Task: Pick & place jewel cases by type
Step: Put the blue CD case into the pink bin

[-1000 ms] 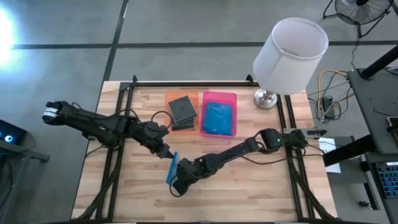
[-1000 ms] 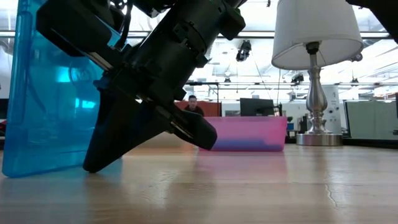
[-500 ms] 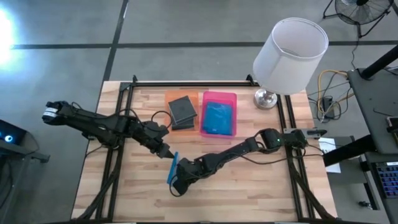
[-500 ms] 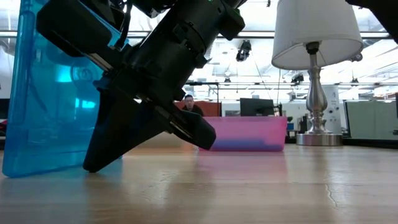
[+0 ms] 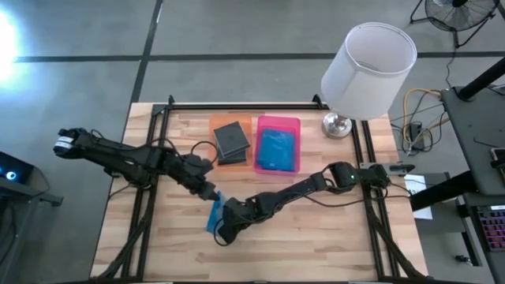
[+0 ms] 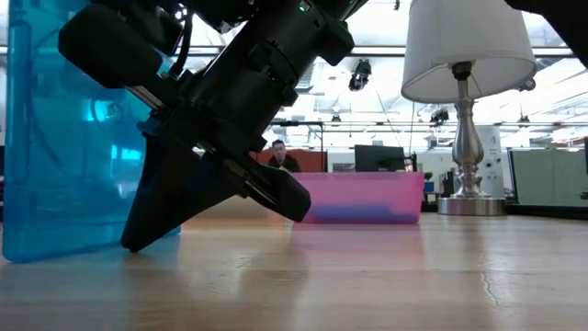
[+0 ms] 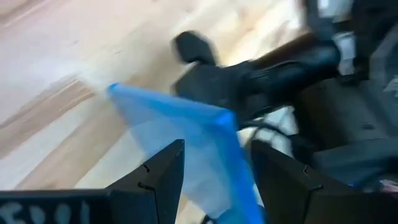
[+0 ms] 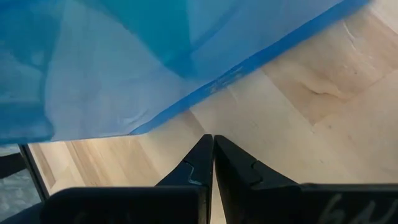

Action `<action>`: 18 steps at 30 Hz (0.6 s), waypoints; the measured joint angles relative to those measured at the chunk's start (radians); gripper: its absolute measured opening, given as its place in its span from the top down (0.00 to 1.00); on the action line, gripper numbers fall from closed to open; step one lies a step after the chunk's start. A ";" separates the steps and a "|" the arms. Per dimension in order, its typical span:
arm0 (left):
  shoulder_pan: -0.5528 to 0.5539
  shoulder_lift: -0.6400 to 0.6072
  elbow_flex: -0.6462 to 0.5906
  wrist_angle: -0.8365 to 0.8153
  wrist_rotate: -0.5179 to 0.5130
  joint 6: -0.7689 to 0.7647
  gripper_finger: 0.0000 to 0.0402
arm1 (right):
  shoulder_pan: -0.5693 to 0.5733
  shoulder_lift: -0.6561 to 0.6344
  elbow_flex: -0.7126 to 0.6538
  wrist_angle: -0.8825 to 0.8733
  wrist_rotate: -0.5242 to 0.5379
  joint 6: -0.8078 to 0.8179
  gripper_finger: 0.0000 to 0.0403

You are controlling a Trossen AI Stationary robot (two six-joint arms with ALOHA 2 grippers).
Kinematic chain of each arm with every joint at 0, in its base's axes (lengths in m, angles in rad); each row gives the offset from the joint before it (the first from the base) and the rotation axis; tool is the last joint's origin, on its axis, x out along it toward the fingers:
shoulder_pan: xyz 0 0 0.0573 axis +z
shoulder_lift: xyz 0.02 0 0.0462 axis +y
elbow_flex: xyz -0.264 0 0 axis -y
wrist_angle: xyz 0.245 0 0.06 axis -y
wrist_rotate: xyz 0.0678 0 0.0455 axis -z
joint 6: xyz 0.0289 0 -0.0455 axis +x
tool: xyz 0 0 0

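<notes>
While a translucent bright blue case stands on edge below the pink tray, the left gripper straddles it with parted fingers, and the right gripper beside it is closed empty.

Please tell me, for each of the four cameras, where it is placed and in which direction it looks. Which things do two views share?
High view: above the table, facing down at a slant; shows both arms, left gripper at the blue jewel case.
Low view: at table-top height, facing level across to the lamp; shows an arm from the side.
Left wrist view: on the left wrist, open fingers around the case's edge.
Right wrist view: on the right wrist; right gripper shut beside the case.
All four share the case.
</notes>
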 joint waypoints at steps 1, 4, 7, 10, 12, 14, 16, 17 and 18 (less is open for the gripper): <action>0.000 0.000 0.000 -0.027 0.000 0.000 0.58 | 0.000 0.000 0.000 0.000 0.000 0.000 0.97; 0.000 0.001 0.000 -0.054 -0.001 0.000 0.58 | 0.000 0.000 0.000 0.000 0.000 -0.004 0.97; 0.000 0.001 0.000 -0.054 -0.002 0.000 0.58 | 0.000 0.000 0.000 0.001 -0.001 -0.006 0.97; 0.000 0.010 0.001 -0.056 -0.002 -0.001 0.58 | 0.000 -0.001 0.000 0.001 -0.002 -0.006 0.97; -0.001 0.021 0.001 -0.071 0.018 0.000 0.58 | 0.000 -0.001 0.000 0.001 -0.002 -0.006 0.97; -0.010 0.036 0.001 -0.079 0.043 0.000 0.59 | 0.000 -0.002 -0.001 0.002 0.004 -0.006 0.97; -0.023 0.056 0.001 -0.079 0.060 0.000 0.60 | 0.000 -0.002 -0.002 0.002 0.018 -0.006 0.97; -0.030 0.069 0.001 -0.080 0.069 0.000 0.60 | 0.000 -0.002 -0.002 0.003 0.020 -0.006 0.97; -0.037 0.079 0.001 -0.082 0.075 0.000 0.61 | 0.000 -0.002 -0.002 0.003 0.020 -0.006 0.97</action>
